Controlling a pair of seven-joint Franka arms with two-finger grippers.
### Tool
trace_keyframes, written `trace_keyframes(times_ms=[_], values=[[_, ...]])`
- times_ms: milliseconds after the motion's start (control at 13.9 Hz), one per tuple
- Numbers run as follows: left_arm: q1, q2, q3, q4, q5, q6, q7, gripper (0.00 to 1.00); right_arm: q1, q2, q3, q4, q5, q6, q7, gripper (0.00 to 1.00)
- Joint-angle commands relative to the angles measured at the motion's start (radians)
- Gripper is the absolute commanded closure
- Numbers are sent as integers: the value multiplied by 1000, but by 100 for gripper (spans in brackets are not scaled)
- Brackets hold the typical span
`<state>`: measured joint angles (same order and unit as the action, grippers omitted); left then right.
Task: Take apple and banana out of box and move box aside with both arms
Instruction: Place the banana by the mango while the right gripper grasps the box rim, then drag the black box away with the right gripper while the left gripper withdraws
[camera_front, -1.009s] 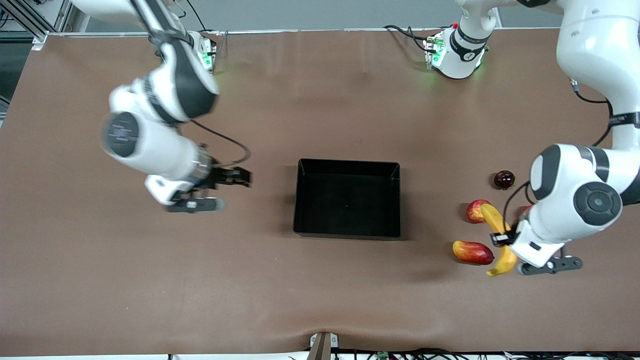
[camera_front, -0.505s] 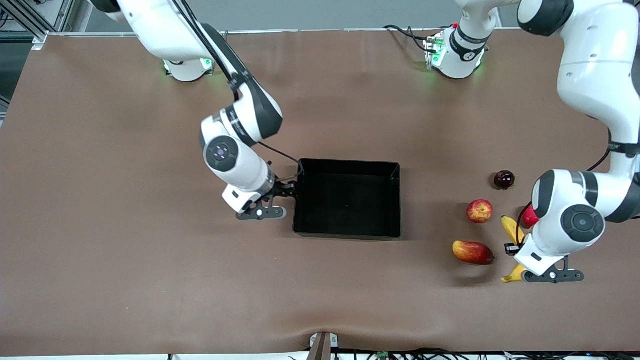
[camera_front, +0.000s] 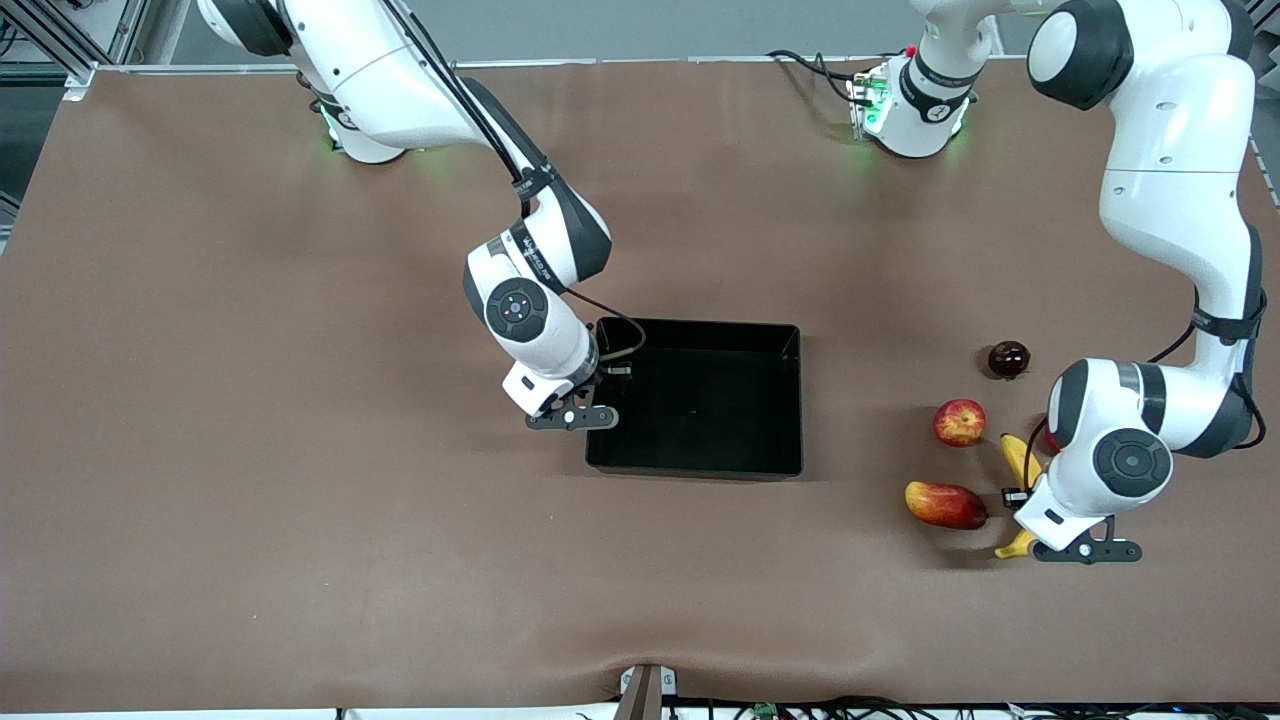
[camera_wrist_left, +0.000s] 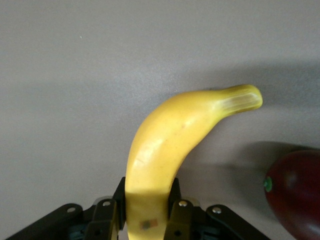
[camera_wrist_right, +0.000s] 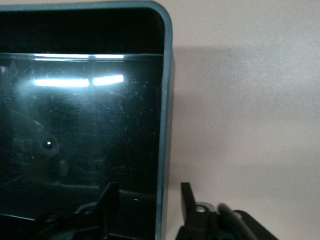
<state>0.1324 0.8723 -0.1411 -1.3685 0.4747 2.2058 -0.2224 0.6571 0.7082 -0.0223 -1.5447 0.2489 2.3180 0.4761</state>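
Note:
The yellow banana (camera_wrist_left: 170, 140) is clamped between my left gripper's (camera_wrist_left: 147, 215) fingers, low above the table. In the front view the banana (camera_front: 1018, 458) sticks out on both sides of the left gripper (camera_front: 1020, 495), close to the apple. The red apple with yellow streaks (camera_front: 959, 421) sits on the table, untouched. The black box (camera_front: 700, 398) lies mid-table. My right gripper (camera_front: 603, 380) is down at its wall at the right arm's end. There the right gripper (camera_wrist_right: 147, 192) straddles the box wall (camera_wrist_right: 163, 150), open, one finger inside and one outside.
A red-and-yellow oblong fruit (camera_front: 945, 504) lies nearer the camera than the apple and shows dark red (camera_wrist_left: 295, 192) beside the banana. A dark red round fruit (camera_front: 1008, 359) lies farther back. A bright red fruit (camera_front: 1050, 436) peeks out by the left arm.
The right arm swung from the right arm's end of the table to the box wall and lowered onto it. The left gripper lowered the banana, staying close to the apple.

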Motion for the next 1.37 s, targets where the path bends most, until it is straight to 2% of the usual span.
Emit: trace_keyframes(times_ms=[0, 72, 144, 216, 361, 577, 721, 937, 1082, 1298], values=[[-8, 23, 8, 12, 27, 0, 3, 77, 6, 7, -10, 20, 7, -6, 24, 100], [-8, 24, 8, 12, 25, 0, 3, 55, 7, 7, -10, 29, 10, -6, 24, 100], [-7, 19, 6, 12, 25, 0, 3, 23, 4, 5, -10, 32, 10, -6, 24, 100], [-5, 14, 8, 12, 27, 0, 5, 0, -2, 1, -10, 34, 12, -11, 18, 100], [-8, -12, 6, 15, 25, -3, 3, 0, -11, -7, -10, 46, 13, -22, 16, 100], [-5, -106, -5, 16, 15, -61, 6, 0, -59, -32, -8, 48, 15, -80, 13, 100], [1, -183, -21, 14, 10, -132, 43, 0, -112, -97, -8, 52, 18, -162, 12, 100], [13, -310, -35, 9, -80, -159, 55, 0, -186, -199, -14, 46, 13, -282, 0, 100], [12, -387, -35, 9, -199, -253, 48, 0, -249, -255, -16, 38, 9, -365, -43, 100], [10, -495, -38, 8, -246, -375, 48, 0, -339, -361, -19, -61, -6, -416, -83, 100]])
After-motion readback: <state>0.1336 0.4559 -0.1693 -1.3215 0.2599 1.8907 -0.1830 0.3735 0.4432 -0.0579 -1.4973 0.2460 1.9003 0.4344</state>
